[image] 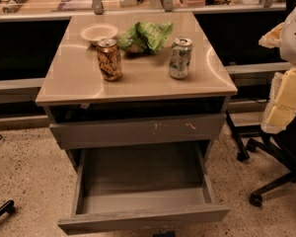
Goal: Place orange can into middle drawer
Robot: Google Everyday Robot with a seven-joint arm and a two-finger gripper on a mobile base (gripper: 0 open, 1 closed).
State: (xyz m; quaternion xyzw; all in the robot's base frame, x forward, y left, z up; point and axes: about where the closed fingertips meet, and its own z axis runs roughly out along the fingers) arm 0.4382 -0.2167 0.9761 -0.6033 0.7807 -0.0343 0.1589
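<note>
Orange can [109,59] on surface [143,82], middle drawer [143,177] open.
Can stands upright; my gripper is in view at the right edge, open.

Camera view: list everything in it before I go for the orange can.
orange can: one, orange-brown, upright, front left of the cabinet top
silver can: one, green-and-white, upright, right side of the top
bowl: one, white, back left of the top
bag: one, green, crumpled, back centre of the top
cabinet top: one, beige
scratched drawer front: one, grey, just under the top
middle drawer: one, grey, pulled open below it
office chair: one, black base, right
claw: one, pale yellow, at the right edge, apart from both cans
</note>
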